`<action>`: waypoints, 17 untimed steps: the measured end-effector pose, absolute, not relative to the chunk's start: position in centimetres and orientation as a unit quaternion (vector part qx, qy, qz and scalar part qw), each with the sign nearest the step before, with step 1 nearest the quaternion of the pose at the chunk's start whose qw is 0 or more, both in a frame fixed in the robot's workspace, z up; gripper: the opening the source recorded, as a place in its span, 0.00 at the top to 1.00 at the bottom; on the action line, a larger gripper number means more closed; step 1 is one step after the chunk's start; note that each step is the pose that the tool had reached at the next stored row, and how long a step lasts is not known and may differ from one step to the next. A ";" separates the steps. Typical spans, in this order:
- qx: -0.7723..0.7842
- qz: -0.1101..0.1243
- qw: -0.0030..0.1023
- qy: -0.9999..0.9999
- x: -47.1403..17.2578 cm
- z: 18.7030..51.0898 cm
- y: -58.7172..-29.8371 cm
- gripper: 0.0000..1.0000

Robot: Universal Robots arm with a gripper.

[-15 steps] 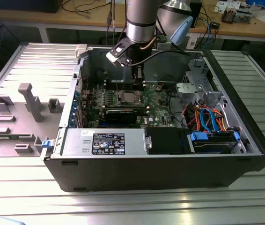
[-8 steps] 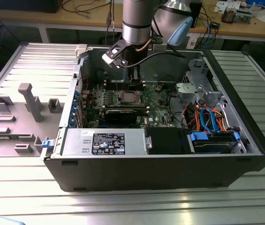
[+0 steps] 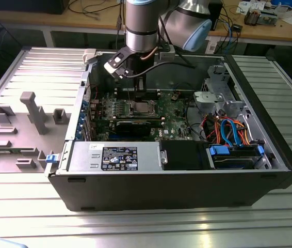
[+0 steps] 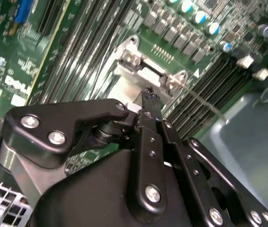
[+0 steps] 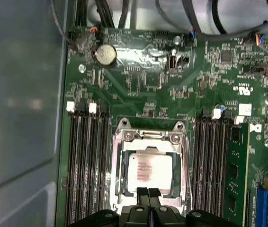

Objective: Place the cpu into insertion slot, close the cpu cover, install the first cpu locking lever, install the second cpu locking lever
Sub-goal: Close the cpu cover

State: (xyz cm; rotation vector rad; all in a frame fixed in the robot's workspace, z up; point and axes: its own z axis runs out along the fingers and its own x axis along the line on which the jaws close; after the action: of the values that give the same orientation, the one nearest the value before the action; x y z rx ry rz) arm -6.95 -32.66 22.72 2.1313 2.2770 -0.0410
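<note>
Got the gripper point(image 5: 148, 191) pinched together on nothing, with tips right by the cpu point(image 5: 149, 170) edge. Sits flat in the insertion slot point(image 5: 122, 177) with the cpu cover point(image 5: 148, 137) down around it. Probably lever time: push the locking lever point(image 4: 206, 103) slow and straight.

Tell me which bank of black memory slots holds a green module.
The bank away from the grey case wall; a green module stands along its outer edge, the other bank holds none.
</note>
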 end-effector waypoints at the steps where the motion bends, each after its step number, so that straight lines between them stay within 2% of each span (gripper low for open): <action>1: 0.683 -0.013 0.011 0.730 -7.1 22.4 -32.7 0.89; 11: 0.683 -0.014 0.010 0.730 -7.5 20.6 -32.7 0.89; 17: 0.683 -0.016 0.008 0.730 -7.5 21.2 -32.7 0.89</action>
State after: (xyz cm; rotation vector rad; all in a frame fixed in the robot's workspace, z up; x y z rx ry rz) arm -7.45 -32.66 21.19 2.1350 2.2815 -0.0491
